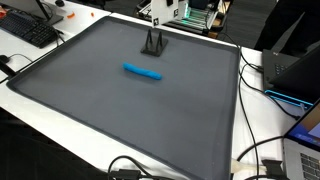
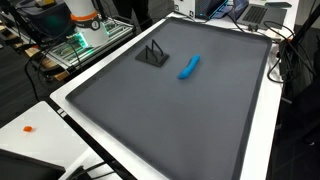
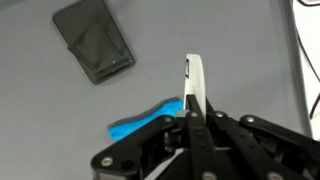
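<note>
A long blue object (image 1: pixel 142 71) lies flat near the middle of the dark grey mat (image 1: pixel 110 110), and shows in both exterior views (image 2: pixel 189 67). In the wrist view it (image 3: pixel 145 123) lies just below and left of my gripper (image 3: pixel 192 85). The jaws are closed on a narrow white object above the mat. It shows between them. A small black stand (image 1: pixel 152 44) sits on the mat beyond the blue object and also shows in the other two views (image 2: pixel 153 54) (image 3: pixel 95 40). The gripper is outside both exterior views.
The mat (image 2: pixel 160 110) lies on a white table. A keyboard (image 1: pixel 28 30) sits off one corner. Cables (image 1: pixel 262 90) and a laptop (image 1: pixel 300 68) line one side. The robot's base (image 2: pixel 85 18) and a green-lit rack (image 2: pixel 75 45) stand behind. A small orange item (image 2: pixel 29 128) lies on the white edge.
</note>
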Controlling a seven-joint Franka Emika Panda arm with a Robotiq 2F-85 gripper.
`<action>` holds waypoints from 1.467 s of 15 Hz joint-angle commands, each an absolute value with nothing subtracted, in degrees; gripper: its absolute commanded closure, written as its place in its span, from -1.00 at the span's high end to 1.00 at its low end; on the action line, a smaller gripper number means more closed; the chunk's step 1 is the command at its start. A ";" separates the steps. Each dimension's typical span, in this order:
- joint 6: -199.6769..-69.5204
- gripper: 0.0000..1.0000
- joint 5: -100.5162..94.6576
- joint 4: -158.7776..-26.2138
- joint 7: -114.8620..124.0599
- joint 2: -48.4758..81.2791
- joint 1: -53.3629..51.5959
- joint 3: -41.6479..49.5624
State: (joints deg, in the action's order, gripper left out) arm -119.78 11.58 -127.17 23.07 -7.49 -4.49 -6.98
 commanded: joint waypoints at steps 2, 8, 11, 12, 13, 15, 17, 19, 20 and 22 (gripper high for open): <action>-116.93 -0.98 5.84 -123.09 15.08 -4.03 -5.91 -7.99; -118.50 -0.92 7.09 -123.56 15.59 -4.14 -6.12 -7.77; -118.43 -0.98 7.08 -123.49 15.51 -4.13 -6.12 -7.77; -119.28 -0.98 7.93 -123.15 12.94 -2.78 -6.34 -7.79; -119.83 -0.98 8.46 -122.92 11.41 -1.75 -6.51 -7.84; -121.05 -0.98 7.57 -122.23 8.79 0.78 -6.97 -8.16; -122.20 -0.98 6.82 -121.30 6.53 3.33 -7.35 -8.29; -123.69 -0.98 6.08 -120.20 5.32 6.01 -7.69 -8.40; -124.19 -0.98 5.72 -119.46 4.92 7.31 -7.84 -8.43; -125.59 -0.98 5.18 -118.02 4.13 9.67 -8.15 -8.40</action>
